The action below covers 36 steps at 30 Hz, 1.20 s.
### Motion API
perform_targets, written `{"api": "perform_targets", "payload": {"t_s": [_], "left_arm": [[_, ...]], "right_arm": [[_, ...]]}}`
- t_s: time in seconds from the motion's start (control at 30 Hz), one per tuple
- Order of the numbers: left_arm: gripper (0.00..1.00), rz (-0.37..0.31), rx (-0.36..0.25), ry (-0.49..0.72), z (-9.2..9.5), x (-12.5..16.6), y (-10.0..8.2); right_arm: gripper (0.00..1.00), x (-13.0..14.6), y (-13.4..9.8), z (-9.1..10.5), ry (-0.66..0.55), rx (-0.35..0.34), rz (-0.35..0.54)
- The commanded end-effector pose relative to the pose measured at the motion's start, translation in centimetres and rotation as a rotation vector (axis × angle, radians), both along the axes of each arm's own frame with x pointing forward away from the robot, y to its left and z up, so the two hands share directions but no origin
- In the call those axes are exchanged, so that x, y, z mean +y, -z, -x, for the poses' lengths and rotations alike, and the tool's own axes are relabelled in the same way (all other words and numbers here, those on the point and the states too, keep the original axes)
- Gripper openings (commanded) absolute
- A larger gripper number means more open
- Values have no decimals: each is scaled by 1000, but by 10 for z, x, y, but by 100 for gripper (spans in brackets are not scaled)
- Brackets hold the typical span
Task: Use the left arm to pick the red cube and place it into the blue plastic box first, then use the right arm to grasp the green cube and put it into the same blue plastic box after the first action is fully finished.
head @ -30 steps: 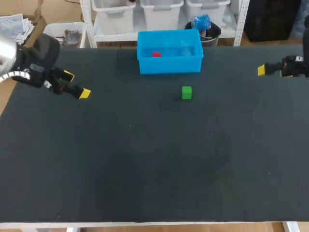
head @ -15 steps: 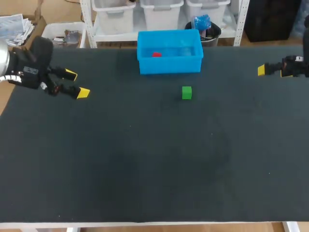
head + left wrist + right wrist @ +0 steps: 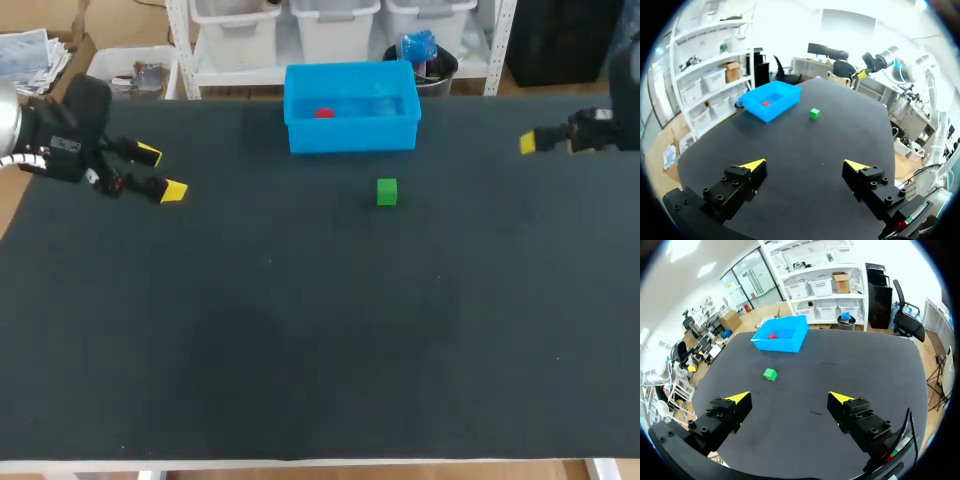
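The red cube (image 3: 324, 113) lies inside the blue plastic box (image 3: 352, 133) at the table's far middle; it also shows in the box (image 3: 771, 101) in the left wrist view and as a red cube (image 3: 772, 336) in the box (image 3: 782, 340) in the right wrist view. The green cube (image 3: 387, 192) sits on the black table just in front of the box, seen too as a small green cube (image 3: 814, 113) and green cube (image 3: 770, 374) ahead of each gripper. My left gripper (image 3: 160, 173) hangs open and empty at the far left. My right gripper (image 3: 528, 143) is open and empty at the far right.
The black table top (image 3: 320, 330) spreads wide in front of the green cube. Its white front edge (image 3: 320, 465) runs along the near side.
My left arm drew back slightly toward the left edge. My right gripper shifted a little leftward and farther back. The cubes and the box stayed put.
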<state>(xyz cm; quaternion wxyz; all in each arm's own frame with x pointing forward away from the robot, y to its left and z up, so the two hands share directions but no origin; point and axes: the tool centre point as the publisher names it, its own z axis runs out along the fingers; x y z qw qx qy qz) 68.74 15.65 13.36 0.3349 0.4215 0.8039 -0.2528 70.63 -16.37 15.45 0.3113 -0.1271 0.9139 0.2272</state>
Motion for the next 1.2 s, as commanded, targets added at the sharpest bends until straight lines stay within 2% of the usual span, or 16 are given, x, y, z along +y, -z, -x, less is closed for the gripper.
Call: {"api": "perform_targets", "payload": {"t_s": [0.03,0.17,0.23,1.07,1.2], "left_arm": [[100,5,-3,3,-1,1,1],[100,5,-3,3,-1,1,1],[100,5,-3,3,-1,1,1],[100,5,-3,3,-1,1,1],[100,5,-3,3,-1,1,1]], "right_arm": [[100,40,-1,-18,23,37,100],[100,70,5,-22,1,97,171],[100,81,9,-22,-2,139,153],[100,81,9,-22,-2,139,153],[100,93,16,-26,34,183,214]]}}
